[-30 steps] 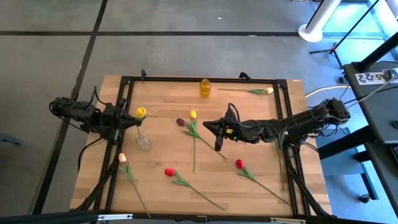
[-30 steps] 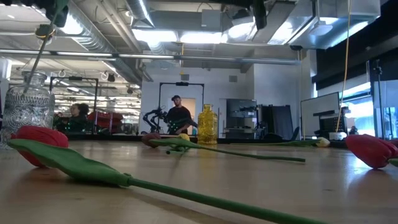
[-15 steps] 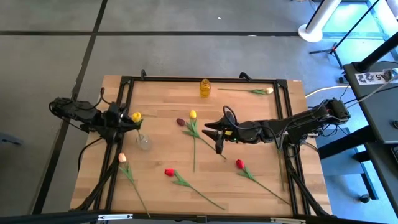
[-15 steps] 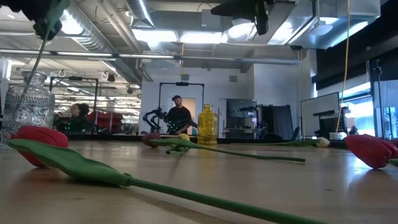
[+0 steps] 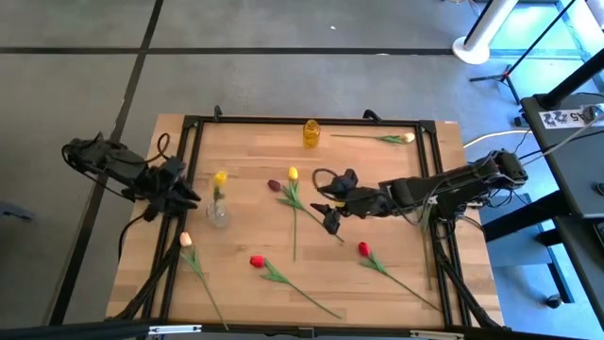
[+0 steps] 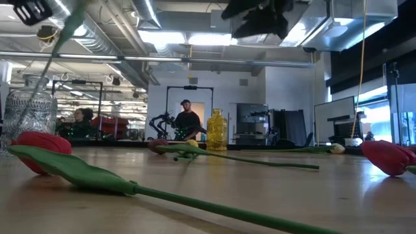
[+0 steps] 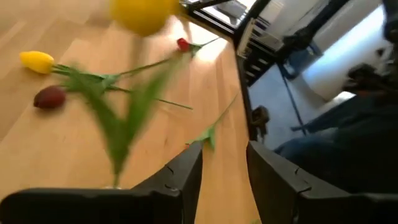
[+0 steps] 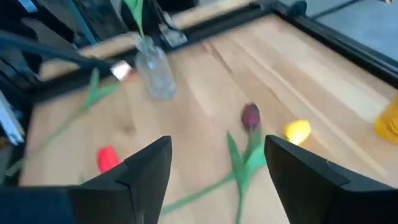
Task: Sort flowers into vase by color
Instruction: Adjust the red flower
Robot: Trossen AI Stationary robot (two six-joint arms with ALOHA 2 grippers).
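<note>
A yellow tulip [image 5: 219,178] is seen standing in the clear glass vase [image 5: 218,216], its stem leaning in the neck. The left claw [image 5: 185,195] is held released, just beside the vase on its outer side, with nothing between its fingers. The right claw [image 5: 327,215] is spread open above the worktop [image 5: 377,179], well to the other side of the vase, over the yellow and maroon tulips [image 5: 288,185] lying there. Two red tulips [image 5: 257,262] and a peach one [image 5: 186,240] are left lying nearer the front edge than the vase; a yellow vase [image 5: 310,133] stands at the far edge.

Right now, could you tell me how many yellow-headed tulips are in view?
2. One yellow tulip stands in the clear vase by the left gripper. The other yellow tulip lies mid-table beside the maroon one. None seems hidden.
</note>
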